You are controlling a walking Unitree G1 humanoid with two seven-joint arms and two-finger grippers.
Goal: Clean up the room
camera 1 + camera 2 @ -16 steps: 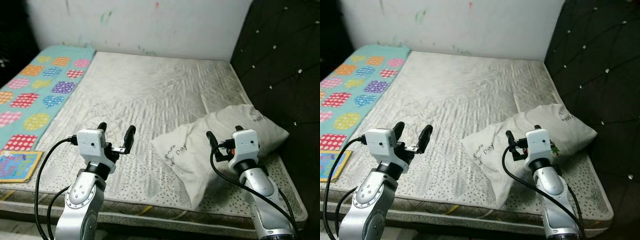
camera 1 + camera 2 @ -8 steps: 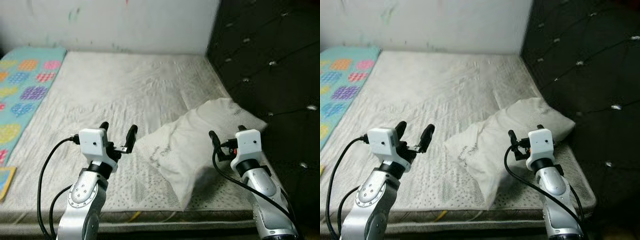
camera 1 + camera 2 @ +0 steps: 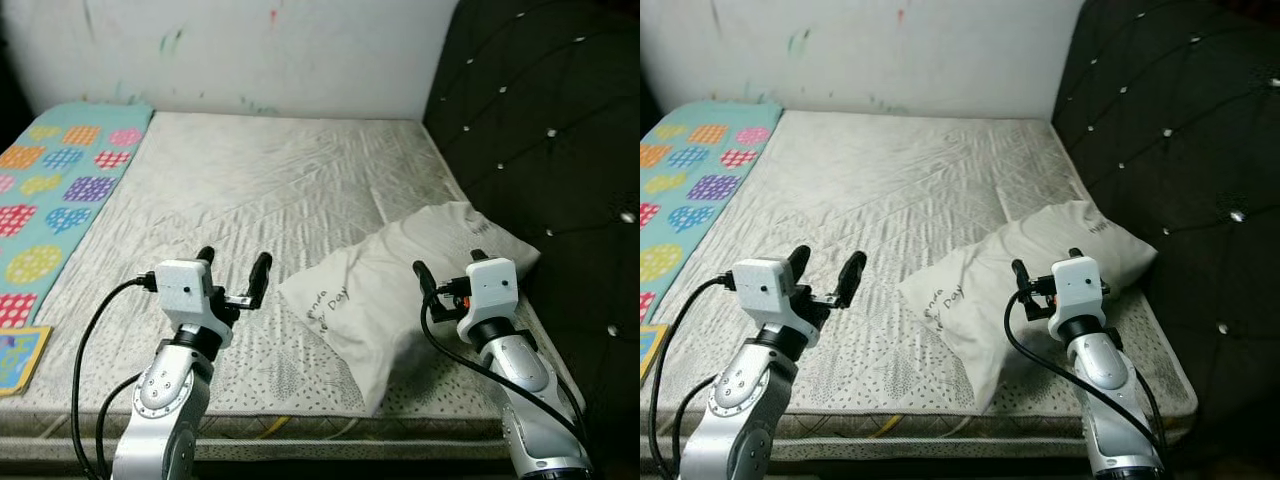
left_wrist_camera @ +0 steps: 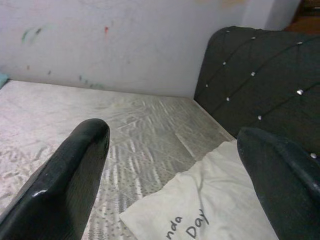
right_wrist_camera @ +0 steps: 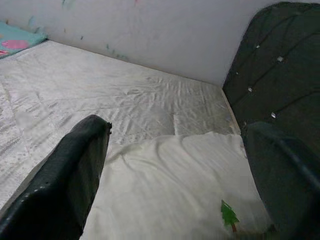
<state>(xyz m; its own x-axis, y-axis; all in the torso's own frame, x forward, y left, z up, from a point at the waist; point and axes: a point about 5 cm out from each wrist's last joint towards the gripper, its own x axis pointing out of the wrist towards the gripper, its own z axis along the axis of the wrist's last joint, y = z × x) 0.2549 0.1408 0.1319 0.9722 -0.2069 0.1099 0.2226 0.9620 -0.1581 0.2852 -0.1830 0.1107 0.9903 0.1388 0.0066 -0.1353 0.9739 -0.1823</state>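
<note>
A white pillow (image 3: 400, 285) with black handwriting lies askew on the right side of the bare grey mattress (image 3: 270, 190), its far end against the dark tufted headboard (image 3: 540, 130). My left gripper (image 3: 232, 268) hovers open over the mattress just left of the pillow's near corner. My right gripper (image 3: 448, 268) is held open above the pillow's right half. The right wrist view looks down on the pillow (image 5: 170, 190) and a small green tree print (image 5: 229, 215). The left wrist view catches the pillow's lettered corner (image 4: 200, 210).
A teal blanket (image 3: 60, 190) with coloured dotted shapes covers the mattress's left strip. A colourful flat book or card (image 3: 18, 358) lies at the near left corner. A white wall (image 3: 240, 50) with paint marks backs the bed. The mattress's front edge runs just below my arms.
The camera has swung: right over the first half second, then partly back left, so the blanket and the book show again. Both grippers keep their pose, open.
</note>
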